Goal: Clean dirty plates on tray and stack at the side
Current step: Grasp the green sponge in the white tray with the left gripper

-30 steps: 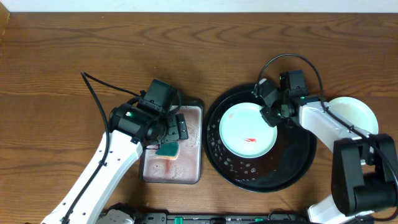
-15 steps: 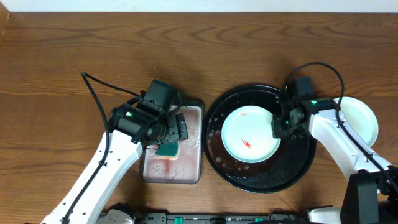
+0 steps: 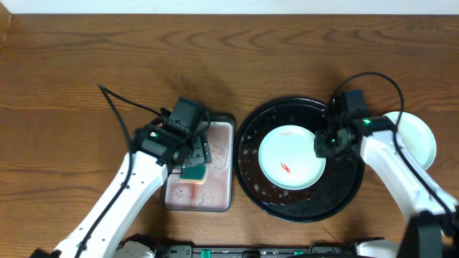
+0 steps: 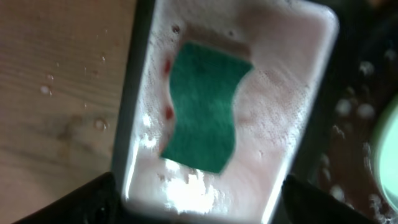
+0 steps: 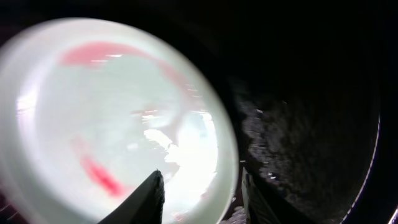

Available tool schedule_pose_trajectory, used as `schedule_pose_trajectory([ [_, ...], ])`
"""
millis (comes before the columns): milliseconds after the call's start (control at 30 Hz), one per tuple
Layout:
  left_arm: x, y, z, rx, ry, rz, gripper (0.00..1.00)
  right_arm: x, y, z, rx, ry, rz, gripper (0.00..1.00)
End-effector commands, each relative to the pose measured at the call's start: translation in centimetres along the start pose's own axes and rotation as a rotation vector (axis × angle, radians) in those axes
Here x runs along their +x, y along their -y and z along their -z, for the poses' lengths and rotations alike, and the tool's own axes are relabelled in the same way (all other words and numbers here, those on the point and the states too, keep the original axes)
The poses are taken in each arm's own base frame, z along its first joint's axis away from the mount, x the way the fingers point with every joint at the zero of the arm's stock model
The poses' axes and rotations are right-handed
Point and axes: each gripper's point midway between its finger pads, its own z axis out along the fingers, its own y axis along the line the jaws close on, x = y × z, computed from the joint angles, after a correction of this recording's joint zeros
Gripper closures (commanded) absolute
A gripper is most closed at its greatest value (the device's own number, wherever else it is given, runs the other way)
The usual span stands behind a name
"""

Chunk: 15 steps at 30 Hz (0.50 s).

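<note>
My right fingers [image 5: 152,196] are astride the right rim of the red-smeared mint plate [image 3: 290,158], which lies in the round black tray [image 3: 301,209] right of centre. My left fingers [image 4: 87,202] are spread above the teal sponge [image 4: 204,106] in the foamy rectangular tray [image 3: 221,183]. Another pale plate [image 3: 419,136] sits on the worktop [image 3: 72,72] at far right.

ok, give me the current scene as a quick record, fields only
tray: black, wet, holds one plate
plate on tray: mint-white, red smear
second plate: off the tray, to its right
sponge: teal, in the soapy rectangular tray
left gripper: open, above the sponge
right gripper: astride the smeared plate's rim, grip unclear
</note>
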Motion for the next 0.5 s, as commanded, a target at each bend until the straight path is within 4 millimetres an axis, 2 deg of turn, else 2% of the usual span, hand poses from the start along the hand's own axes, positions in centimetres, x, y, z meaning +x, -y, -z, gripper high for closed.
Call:
schedule_pose_trajectory([
  [0, 1.0, -1.1, -3.3, -0.066, -0.033, -0.012, 0.18, -0.8, -2.4, 3.5, -0.133, 0.111, 0.102, 0.60],
  [33, 1.5, -0.9, -4.1, -0.057, -0.053, -0.013, 0.20, -0.9, -2.6, 4.2, -0.139, 0.134, 0.108, 0.60],
  [67, 1.9, -0.6, -5.1, -0.046, -0.072, -0.014, 0.26, -1.0, -2.7, 4.9, -0.142, 0.157, 0.112, 0.60],
  [133, 2.3, -0.3, -6.8, -0.041, -0.104, -0.014, 0.49, -1.2, -2.9, 6.5, -0.151, 0.212, 0.122, 0.60],
  [200, 2.4, -0.1, -8.4, -0.057, -0.128, -0.018, 0.65, -1.3, -3.1, 7.6, -0.157, 0.252, 0.130, 0.60],
  [233, 2.6, -0.1, -9.0, -0.063, -0.144, -0.019, 0.68, -1.4, -3.1, 8.0, -0.159, 0.266, 0.132, 0.59],
  [367, 5.3, 0.9, -11.1, -0.025, -0.298, -0.014, 0.68, -1.3, -3.2, 8.6, -0.161, 0.284, 0.135, 0.60],
  [400, 5.6, 0.9, -11.6, -0.030, -0.318, -0.014, 0.75, -1.1, -3.2, 8.5, -0.160, 0.277, 0.134, 0.60],
  [433, 5.9, 0.7, -12.1, -0.042, -0.333, -0.015, 0.89, -1.0, -3.1, 8.4, -0.159, 0.269, 0.133, 0.60],
  [467, 6.1, 0.7, -12.5, -0.049, -0.343, -0.016, 0.92, -1.0, -3.1, 8.3, -0.158, 0.264, 0.132, 0.60],
])
